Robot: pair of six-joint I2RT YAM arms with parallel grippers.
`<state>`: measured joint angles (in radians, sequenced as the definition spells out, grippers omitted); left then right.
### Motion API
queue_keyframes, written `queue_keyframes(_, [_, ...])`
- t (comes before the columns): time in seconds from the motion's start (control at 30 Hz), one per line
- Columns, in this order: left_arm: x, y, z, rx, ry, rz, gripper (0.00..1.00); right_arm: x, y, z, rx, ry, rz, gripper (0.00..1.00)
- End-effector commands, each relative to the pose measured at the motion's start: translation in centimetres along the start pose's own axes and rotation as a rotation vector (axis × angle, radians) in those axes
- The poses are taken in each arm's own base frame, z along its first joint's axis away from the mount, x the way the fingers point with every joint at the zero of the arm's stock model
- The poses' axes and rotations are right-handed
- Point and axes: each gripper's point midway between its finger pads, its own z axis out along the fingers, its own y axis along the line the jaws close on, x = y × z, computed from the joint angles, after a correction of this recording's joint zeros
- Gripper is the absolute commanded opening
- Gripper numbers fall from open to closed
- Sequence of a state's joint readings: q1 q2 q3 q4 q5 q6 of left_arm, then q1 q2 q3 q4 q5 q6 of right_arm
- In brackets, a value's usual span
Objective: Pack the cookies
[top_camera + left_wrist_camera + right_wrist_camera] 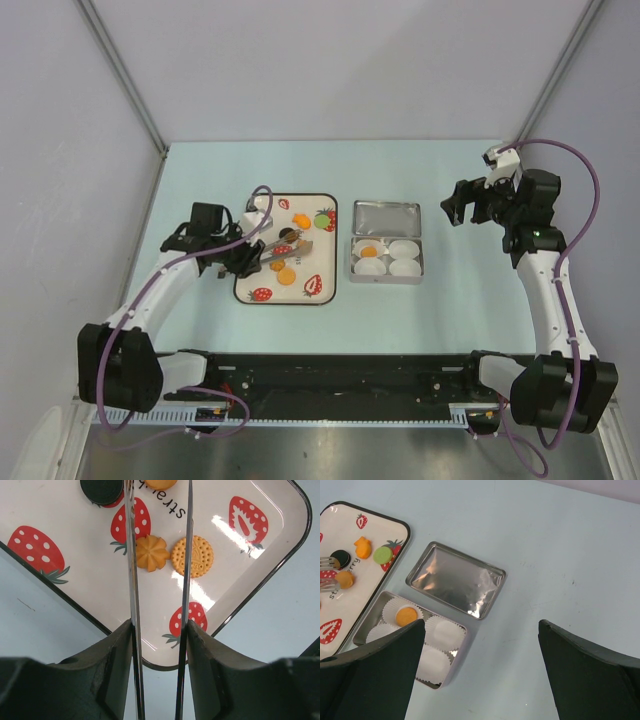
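Observation:
My left gripper point(240, 256) point(159, 630) is shut on a pair of metal tongs point(285, 248) point(133, 570) over the strawberry-print tray point(335, 262) point(70, 525). The tong tips lie on either side of an orange cookie point(160, 483) point(345, 579), next to a black cookie point(101, 489) point(341, 558). Nearer me on the tray lie a flower-shaped orange cookie point(151, 553) and a round orange cookie point(192, 556). Another orange cookie point(369, 251) point(406, 615) sits in a paper cup in the tin point(387, 279). My right gripper point(470, 205) point(482, 630) hangs open and empty, far right.
The tin's lid point(386, 218) point(456, 579) lies flat just behind the tin. Three white paper cups in the tin hold nothing. A green disc point(322, 217) point(383, 555) and one more orange piece point(363, 547) lie at the tray's far end.

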<state>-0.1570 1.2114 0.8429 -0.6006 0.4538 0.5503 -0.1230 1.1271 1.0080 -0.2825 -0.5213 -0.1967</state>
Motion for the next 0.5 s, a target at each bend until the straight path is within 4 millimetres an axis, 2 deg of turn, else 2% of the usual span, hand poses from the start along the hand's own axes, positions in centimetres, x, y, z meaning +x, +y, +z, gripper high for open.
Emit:
queue_keyframes(0.0, [-0.79, 0.24, 0.56, 0.004, -0.025, 0.042, 0.49, -0.13, -0.13, 0.03, -0.003, -0.006, -0.015, 1.00])
queue_keyframes(0.47, [-0.51, 0.02, 1.45, 0.015, -0.008, 0.047, 0.50, -0.32, -0.18, -0.16, 0.001, -0.012, -0.019, 1.00])
